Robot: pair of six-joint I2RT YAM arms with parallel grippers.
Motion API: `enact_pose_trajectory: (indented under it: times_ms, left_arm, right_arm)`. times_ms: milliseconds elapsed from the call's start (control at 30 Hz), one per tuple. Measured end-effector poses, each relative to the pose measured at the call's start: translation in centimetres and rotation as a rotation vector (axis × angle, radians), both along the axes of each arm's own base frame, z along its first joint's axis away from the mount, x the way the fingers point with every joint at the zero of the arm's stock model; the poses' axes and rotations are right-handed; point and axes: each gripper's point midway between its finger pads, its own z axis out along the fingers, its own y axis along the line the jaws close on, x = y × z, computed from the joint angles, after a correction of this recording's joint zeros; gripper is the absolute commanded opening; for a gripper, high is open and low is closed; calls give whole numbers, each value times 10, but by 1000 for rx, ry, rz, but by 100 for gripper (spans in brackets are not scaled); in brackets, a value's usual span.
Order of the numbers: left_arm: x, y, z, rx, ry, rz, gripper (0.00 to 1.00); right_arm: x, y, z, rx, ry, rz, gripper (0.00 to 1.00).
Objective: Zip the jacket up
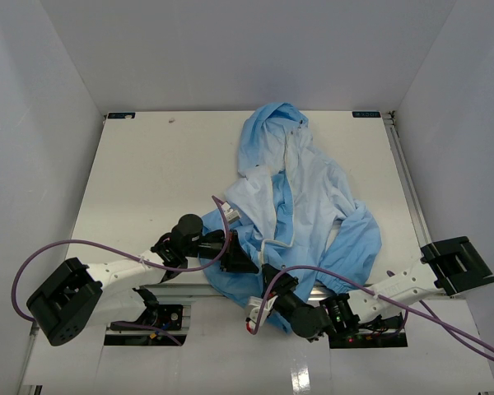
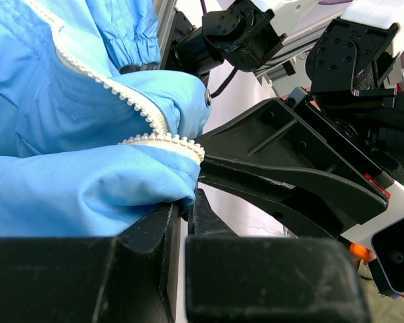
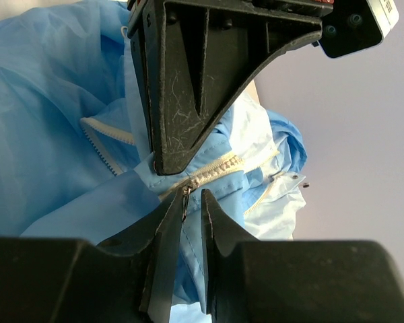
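The light blue jacket [image 1: 309, 193] lies crumpled on the white table, hood at the far side and hem hanging over the near edge. My left gripper [image 1: 237, 258] is shut on the hem fabric [image 2: 87, 188] beside the pale zipper strip [image 2: 163, 139]. My right gripper [image 1: 268, 281] is just right of it at the hem. In the right wrist view my right gripper [image 3: 193, 200] has its jaws narrowly apart. The small metal zipper pull [image 3: 186, 200] hangs between them against the left finger, at the end of the zipper teeth [image 3: 215, 169]. The left gripper's black finger [image 3: 188, 87] is right above.
Purple cables [image 1: 82, 243] loop from both arms over the near edge. A metal rail [image 1: 407, 193] runs along the table's right side. White walls close in the left, right and back. The right arm's fingers [image 2: 283, 178] cross close to my left gripper.
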Motion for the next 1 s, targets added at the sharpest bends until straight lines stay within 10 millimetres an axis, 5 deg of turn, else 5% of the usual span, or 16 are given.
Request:
enact_pose_trajectory:
  times_ms: [300, 1000]
  left_arm:
    - [0, 0, 0, -1, 0, -1, 0]
    - [8, -1, 2, -9, -24, 33, 0]
  right_arm:
    - [-2, 1, -3, 3, 19, 8, 8]
    - [14, 5, 5, 6, -19, -39, 8]
